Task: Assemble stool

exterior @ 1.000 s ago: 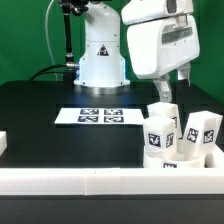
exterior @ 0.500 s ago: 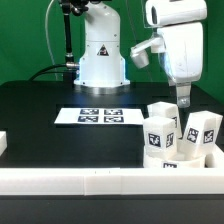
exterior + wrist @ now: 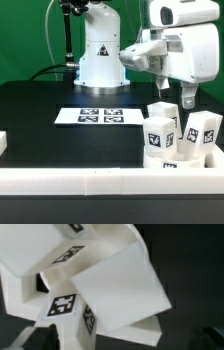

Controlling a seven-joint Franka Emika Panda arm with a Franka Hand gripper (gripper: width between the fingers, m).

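White plastic stool pieces crowd the near corner on the exterior view's right: three blocky legs (image 3: 165, 134) stand upright with their tags facing outward, seated on the round seat disc (image 3: 186, 157), of which only a sliver shows behind the border rail (image 3: 110, 180). My guess is the rail serves as a stop, so the disc cannot slide while legs are worked into it. The gripper (image 3: 187, 99) hangs just above the rightmost leg (image 3: 203, 131), apart from it as far as I can see, with nothing between its fingers; they are spread wide apart. The marker board (image 3: 98, 115) lies flat in the middle of the black table (image 3: 40, 110), which is otherwise bare on the exterior view's left. On the right, the legs stand close together, so room to come down is tight.

From the wrist view, tagged legs (image 3: 95, 280) fill the frame, very close, and a grey fingertip (image 3: 35, 336) shows at the edge. Black table shows beyond them.
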